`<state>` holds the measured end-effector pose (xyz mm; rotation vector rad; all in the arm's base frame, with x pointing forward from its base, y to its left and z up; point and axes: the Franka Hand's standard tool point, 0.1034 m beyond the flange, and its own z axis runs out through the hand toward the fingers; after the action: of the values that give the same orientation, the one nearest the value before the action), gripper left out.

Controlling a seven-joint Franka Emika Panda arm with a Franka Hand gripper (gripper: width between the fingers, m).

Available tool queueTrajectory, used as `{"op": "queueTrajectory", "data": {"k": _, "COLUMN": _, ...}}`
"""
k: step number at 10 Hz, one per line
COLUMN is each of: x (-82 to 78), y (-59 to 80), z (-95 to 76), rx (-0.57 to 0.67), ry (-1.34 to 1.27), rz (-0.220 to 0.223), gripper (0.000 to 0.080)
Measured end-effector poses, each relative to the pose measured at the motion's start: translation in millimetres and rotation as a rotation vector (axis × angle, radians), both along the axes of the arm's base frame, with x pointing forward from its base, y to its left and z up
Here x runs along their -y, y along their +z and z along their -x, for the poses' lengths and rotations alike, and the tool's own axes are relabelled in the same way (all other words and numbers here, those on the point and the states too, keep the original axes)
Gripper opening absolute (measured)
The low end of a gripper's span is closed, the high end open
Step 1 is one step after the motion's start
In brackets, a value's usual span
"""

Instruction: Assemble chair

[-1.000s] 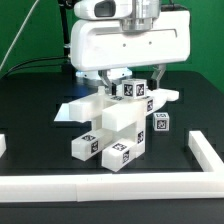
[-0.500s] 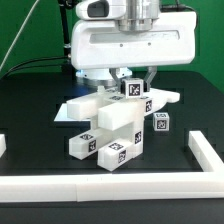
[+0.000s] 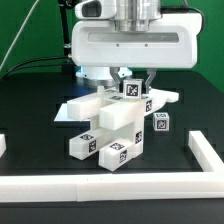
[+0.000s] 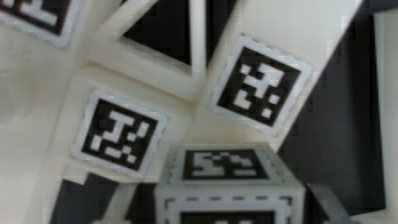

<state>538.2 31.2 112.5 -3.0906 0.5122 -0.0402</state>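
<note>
The chair parts are chunky white tagged blocks. Several stand joined in a stack (image 3: 112, 128) at the table's middle. My gripper (image 3: 133, 84) hangs over the stack's back top, its big white body above. Its two dark fingers (image 3: 150, 78) stand close on either side of a small tagged block (image 3: 131, 90) that sits at the top of the stack. In the wrist view this block (image 4: 222, 185) fills the near middle, with tagged faces of the stack (image 4: 121, 135) behind it. My fingertips show at the bottom edge, on either side of the block.
One loose small tagged block (image 3: 160, 123) lies just to the exterior view's right of the stack. Plain white border rails run along the front (image 3: 110, 184), the right (image 3: 203, 150) and the left (image 3: 3, 145) of the black table.
My fingers have drawn in from a wide stance to close beside the small tagged block. The stack has shifted slightly left and its top block has turned; the loose block has not moved.
</note>
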Motion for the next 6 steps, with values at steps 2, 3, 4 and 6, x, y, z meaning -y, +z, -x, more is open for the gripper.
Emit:
{"op": "queueTrajectory", "data": {"k": 2, "x": 4.6, "y": -1.4, "z": -1.4, "rx": -0.003, "ry": -0.155, "rz": -0.013, "gripper": 0.0266}}
{"op": "queueTrajectory", "data": {"k": 3, "x": 4.9, "y": -1.4, "z": -2.0, "rx": -0.003, "ry": -0.227, "rz": -0.021, "gripper": 0.0266}}
{"op": "queueTrajectory", "data": {"k": 4, "x": 3.3, "y": -1.4, "z": -1.9, "rx": -0.003, "ry": -0.261, "rz": -0.022, "gripper": 0.0269}}
{"op": "queueTrajectory", "data": {"k": 6, "x": 3.4, "y": -1.5, "z": -1.9, "rx": -0.003, "ry": -0.244, "rz": -0.021, "gripper": 0.044}}
